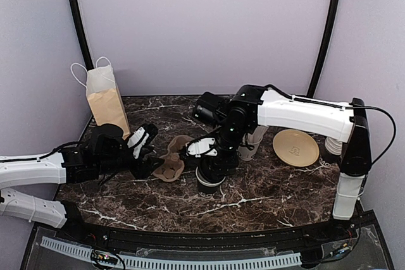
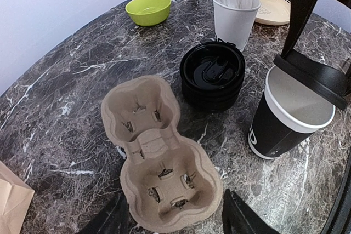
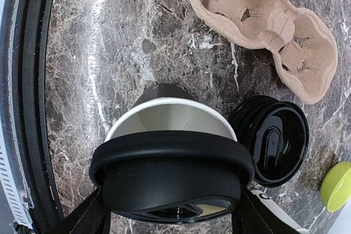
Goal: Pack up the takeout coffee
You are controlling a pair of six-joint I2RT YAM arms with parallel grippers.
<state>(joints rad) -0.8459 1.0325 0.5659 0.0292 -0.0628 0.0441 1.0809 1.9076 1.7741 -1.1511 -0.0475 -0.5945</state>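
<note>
Marble table (image 1: 253, 203); wrist-seen lid (image 3: 170, 157) over cup (image 2: 274, 130)

cup carrier (image 2: 159, 157) between end effector (image 2: 175, 197) fingers | lid (image 2: 312, 78) tilted over coffee cup (image 2: 277, 127) rim

Crowded middle, open near edge

Seen from above, the cup (image 1: 209, 184) stands mid-table (image 1: 126, 203), and bare marble runs from its 4 round to its 8 o'clock. At 10 o'clock the carrier (image 1: 171, 161) lies close, with only a narrow strip between; both its wells are open from above. The left end effector (image 2: 175, 222) straddles the carrier's 9 o'clock end, closing that side. Overhead, the right end effector (image 3: 170, 209) and its tilted lid (image 3: 171, 157) cover half the cup's mouth. The lid stack (image 2: 213, 75) and straw cup (image 2: 235, 20) crowd 1 o'clock. The plate (image 1: 295, 148) sits at 2, and the paper bag (image 1: 106, 102) is far off at 10.
</note>
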